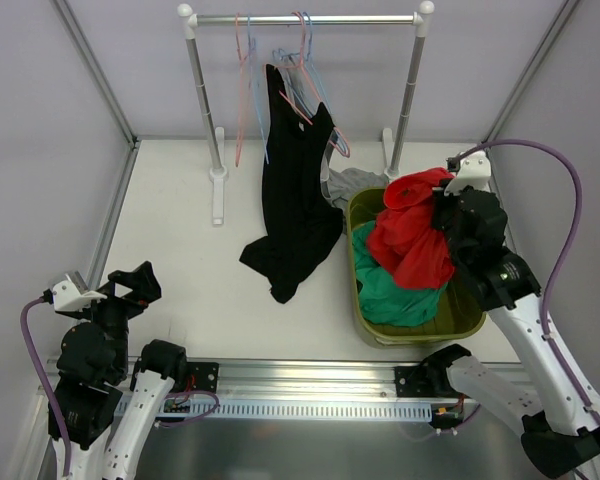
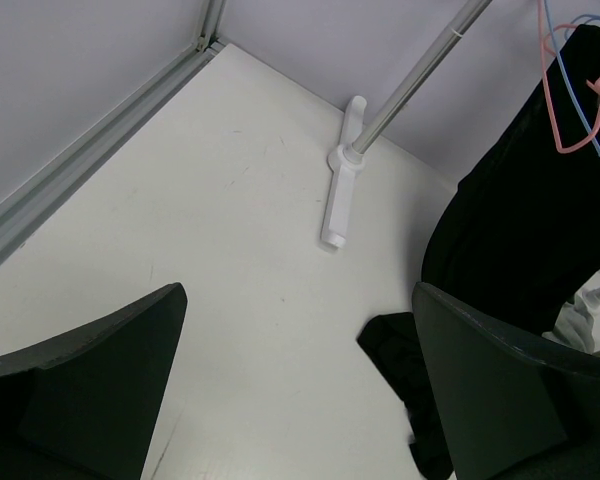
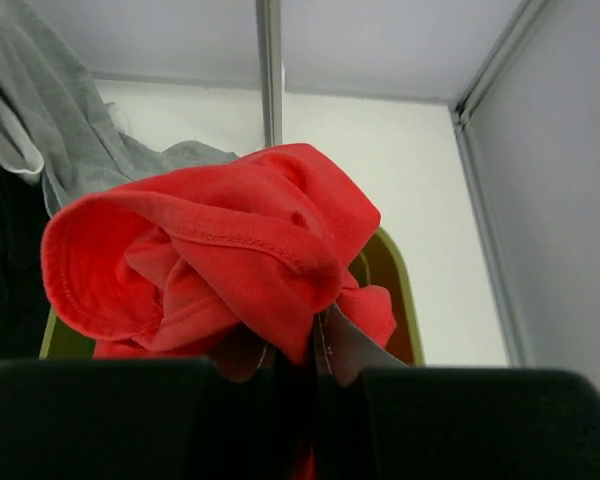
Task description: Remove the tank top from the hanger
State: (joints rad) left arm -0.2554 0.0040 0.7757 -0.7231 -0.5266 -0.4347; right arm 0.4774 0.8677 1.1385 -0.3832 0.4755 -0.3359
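Since the right gripper (image 1: 440, 205) is clamped on what I take to be the red tank top (image 1: 410, 240), bunched above the green basket (image 1: 410, 332) and off any hanger, I read this step as the drop. I'd lower it onto the teal cloth (image 1: 390, 295) before releasing, so nothing drapes over the rim. Left gripper (image 1: 132, 285) sits near its base, jaws wide apart and empty. I'd stay clear of the black garment (image 1: 295, 210) hanging on the rack (image 1: 305, 18).
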